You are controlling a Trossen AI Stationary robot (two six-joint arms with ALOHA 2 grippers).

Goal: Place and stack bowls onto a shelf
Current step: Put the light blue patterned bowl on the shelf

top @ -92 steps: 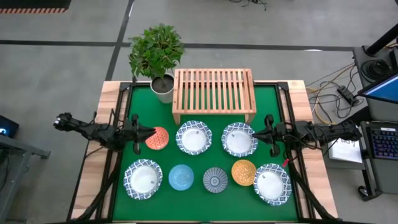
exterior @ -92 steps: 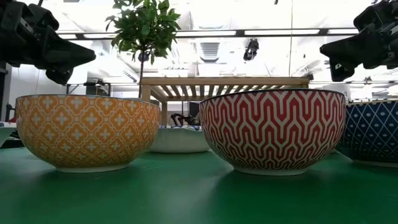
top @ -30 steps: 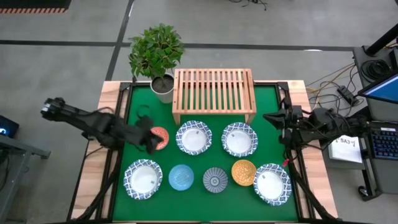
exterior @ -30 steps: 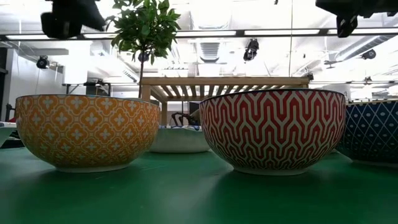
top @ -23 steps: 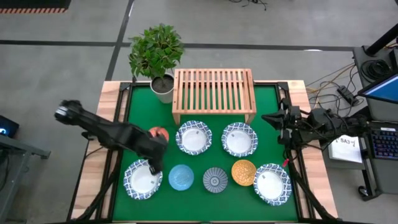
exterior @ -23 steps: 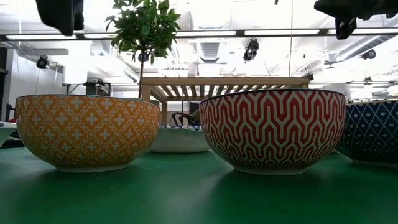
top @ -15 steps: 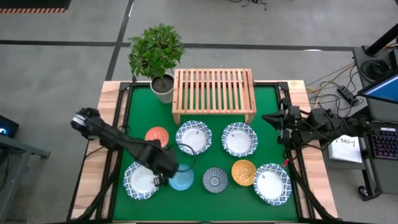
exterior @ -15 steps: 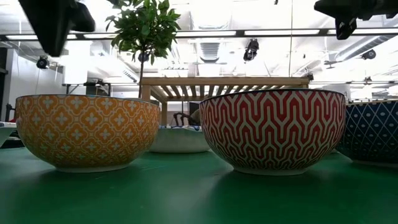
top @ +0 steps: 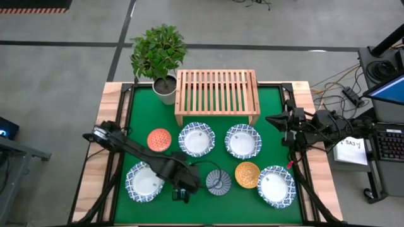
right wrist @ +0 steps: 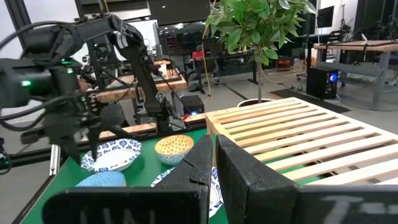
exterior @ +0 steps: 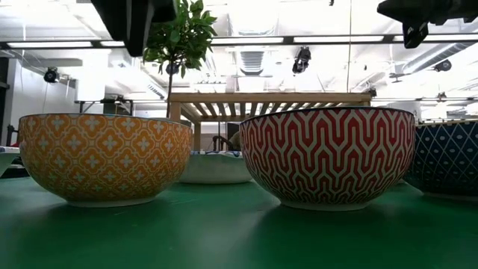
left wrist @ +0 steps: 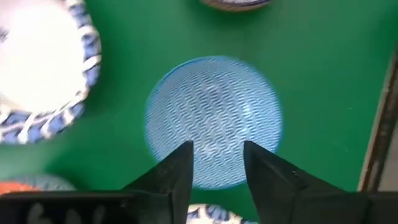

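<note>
Shelf bare, all the bowls on the mat, left arm over the light blue one

The shelf (top: 217,96) carries nothing, so by my reading no bowl is placed or stacked yet: four white bowls with blue rims (top: 196,139) and the orange-red bowl (top: 159,139), striped bowl (top: 218,181) and yellow-orange bowl (top: 247,174) sit apart on the green mat (top: 271,107) in front of it; the light blue bowl (left wrist: 213,121) lies in the front row directly beneath the left gripper (left wrist: 216,163), whose fingers stand apart above it without touching; the right gripper (right wrist: 214,158) waits at the mat's right edge beside the shelf, fingers nearly together and holding nothing; a potted plant (top: 159,52) stands by the shelf's left end
</note>
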